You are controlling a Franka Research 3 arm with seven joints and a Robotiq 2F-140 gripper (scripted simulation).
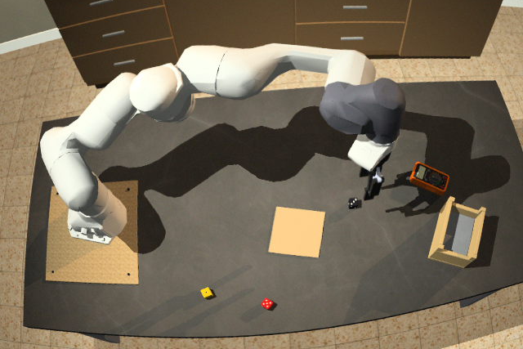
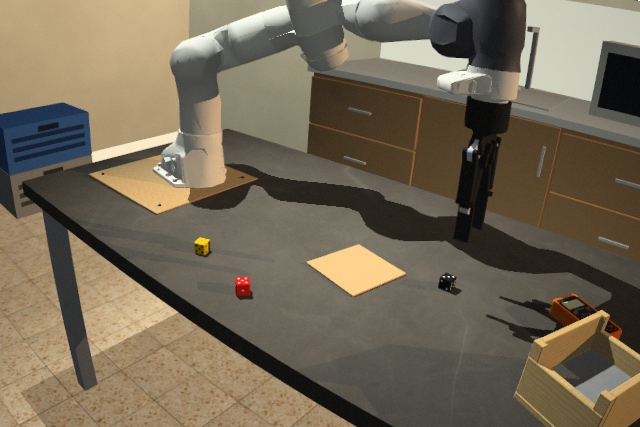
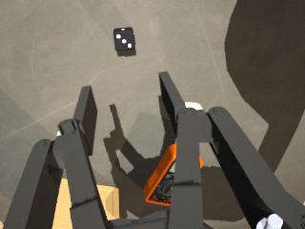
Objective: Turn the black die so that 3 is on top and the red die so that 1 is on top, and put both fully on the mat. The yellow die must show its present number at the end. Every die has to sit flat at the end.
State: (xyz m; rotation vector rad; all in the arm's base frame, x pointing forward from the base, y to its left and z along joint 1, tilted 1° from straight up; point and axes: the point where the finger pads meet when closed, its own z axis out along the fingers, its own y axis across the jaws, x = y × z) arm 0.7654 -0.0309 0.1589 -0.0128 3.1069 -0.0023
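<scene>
The black die (image 1: 353, 203) (image 2: 447, 282) (image 3: 124, 40) sits flat on the table, right of the mat (image 1: 297, 231) (image 2: 356, 270) and off it. The wrist view shows three dots on its upper face. The red die (image 1: 267, 303) (image 2: 242, 286) sits flat near the front edge, with 5 on top and 1 on a side. The yellow die (image 1: 206, 293) (image 2: 202, 246) sits flat left of the red one, with 1 on top. My gripper (image 1: 372, 195) (image 2: 470, 234) (image 3: 127, 92) is open and empty, pointing down above the table, behind and slightly right of the black die.
An orange multimeter (image 1: 429, 177) (image 2: 571, 303) (image 3: 159, 176) lies right of the gripper. A wooden open box (image 1: 439, 230) (image 2: 563, 338) stands in front of it at the right. The arm's base stands on a wooden board (image 1: 92, 273) (image 2: 155, 205) at the left.
</scene>
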